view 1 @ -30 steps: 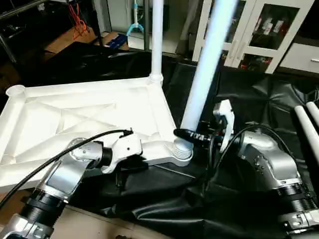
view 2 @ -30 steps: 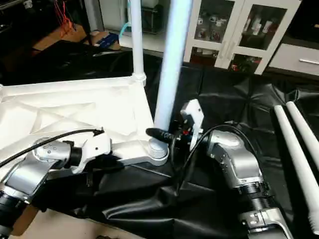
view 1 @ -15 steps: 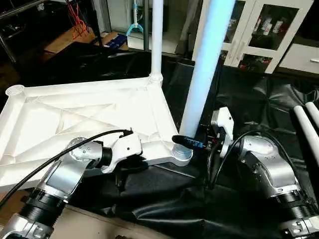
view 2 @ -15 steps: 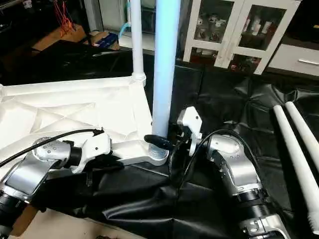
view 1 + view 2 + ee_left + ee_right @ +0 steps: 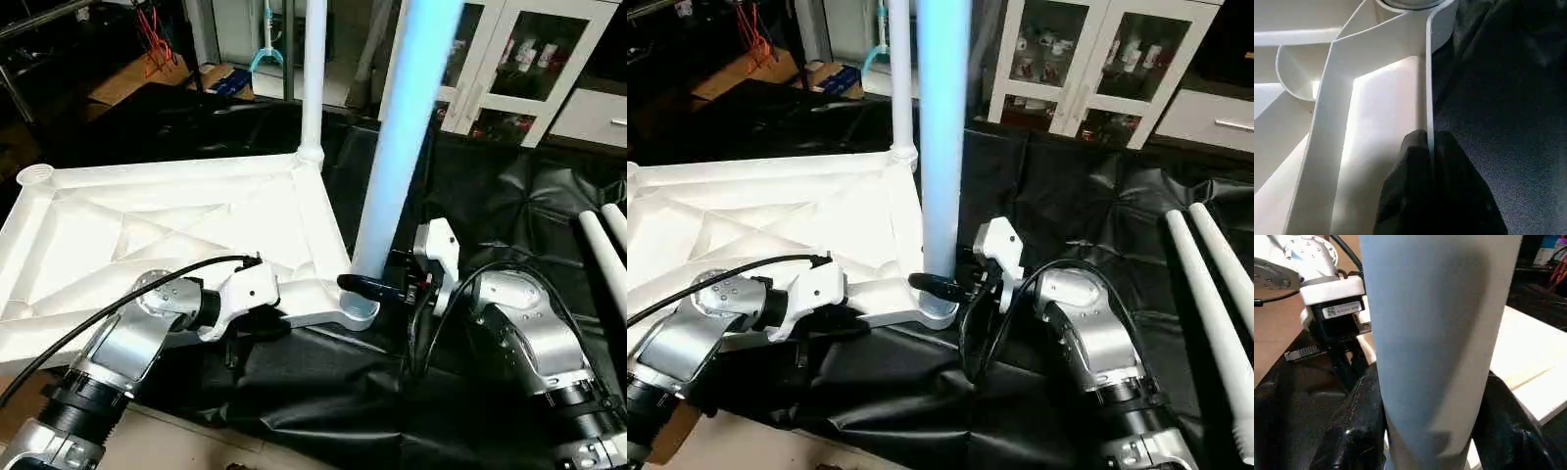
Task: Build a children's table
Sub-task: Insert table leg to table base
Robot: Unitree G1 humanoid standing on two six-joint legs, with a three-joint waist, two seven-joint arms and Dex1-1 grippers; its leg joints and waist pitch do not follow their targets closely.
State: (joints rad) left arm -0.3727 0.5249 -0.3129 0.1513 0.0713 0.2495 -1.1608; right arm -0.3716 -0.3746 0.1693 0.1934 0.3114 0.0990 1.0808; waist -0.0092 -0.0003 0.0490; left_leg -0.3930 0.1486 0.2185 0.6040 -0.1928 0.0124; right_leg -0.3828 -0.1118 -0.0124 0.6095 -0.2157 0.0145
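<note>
While the right gripper (image 5: pixel 364 285) clasps the leg (image 5: pixel 397 157), left gripper (image 5: pixel 1429 147) jaws pinch the tabletop (image 5: pixel 1426 78) rim — wrist view.

I saw the top (image 5: pixel 176 220) as white moulded plastic, smooth with a soft sheen along its ribs. The leg (image 5: pixel 402 147) looked like smooth, faintly glossy white tube. The sheet (image 5: pixel 490 196) under them was black, crinkled, shiny film. My forearms (image 5: pixel 529 333) were brushed silver metal; the fingers (image 5: pixel 1420 196) matt black.
</note>
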